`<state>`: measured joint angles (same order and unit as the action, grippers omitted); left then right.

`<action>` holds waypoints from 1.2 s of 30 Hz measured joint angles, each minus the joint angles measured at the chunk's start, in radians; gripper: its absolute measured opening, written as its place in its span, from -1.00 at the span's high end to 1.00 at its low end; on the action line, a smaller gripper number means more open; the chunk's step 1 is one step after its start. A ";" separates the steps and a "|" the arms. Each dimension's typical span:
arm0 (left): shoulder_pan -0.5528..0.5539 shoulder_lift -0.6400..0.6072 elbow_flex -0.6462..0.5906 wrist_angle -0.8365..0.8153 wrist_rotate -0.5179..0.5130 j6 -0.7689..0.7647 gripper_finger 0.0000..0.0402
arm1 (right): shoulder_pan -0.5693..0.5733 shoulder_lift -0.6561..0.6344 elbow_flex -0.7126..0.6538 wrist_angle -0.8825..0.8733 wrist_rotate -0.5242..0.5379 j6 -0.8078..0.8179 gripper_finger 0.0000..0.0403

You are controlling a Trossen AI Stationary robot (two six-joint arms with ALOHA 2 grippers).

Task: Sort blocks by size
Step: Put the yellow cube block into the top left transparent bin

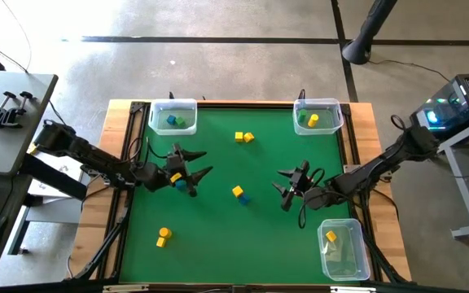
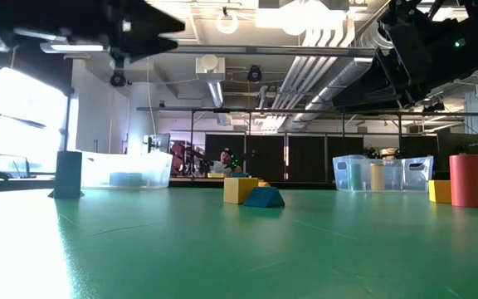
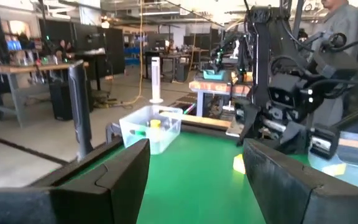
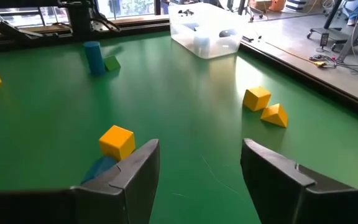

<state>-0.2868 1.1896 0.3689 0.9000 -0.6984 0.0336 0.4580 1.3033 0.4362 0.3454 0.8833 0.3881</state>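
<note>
On the green counter [image 1: 218, 236], the left gripper [image 1: 198, 167] hovers with fingers apart beside a blue block [image 1: 192, 190], a yellow block [image 1: 237, 191] lies mid-counter, and the right gripper [image 1: 284, 189] waits near it, fingers spread and empty.

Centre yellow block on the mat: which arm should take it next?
Probably right. The right gripper is open and empty, and its wrist view has the yellow block just ahead of its fingers. The left gripper, also open, sits by a blue block and faces across the mat.
</note>
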 joint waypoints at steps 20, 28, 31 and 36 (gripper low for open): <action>0.404 0.057 0.411 -0.995 0.416 -0.223 -0.21 | -0.001 0.000 0.000 0.005 0.000 0.005 -0.07; 0.608 0.311 0.420 -0.794 0.680 -0.036 -0.21 | -0.044 0.000 0.000 0.019 -0.013 0.023 -0.07; 0.650 0.418 0.475 -0.769 0.691 0.068 -0.21 | -0.066 0.000 0.000 0.018 -0.050 0.039 -0.07; 0.699 0.593 0.624 -0.797 0.780 0.127 -0.21 | -0.088 0.000 0.000 0.019 -0.076 0.042 -0.07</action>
<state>0.4123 1.7825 0.9929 0.1025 0.0816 0.1609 0.3702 1.3033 0.4362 0.3644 0.8070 0.4297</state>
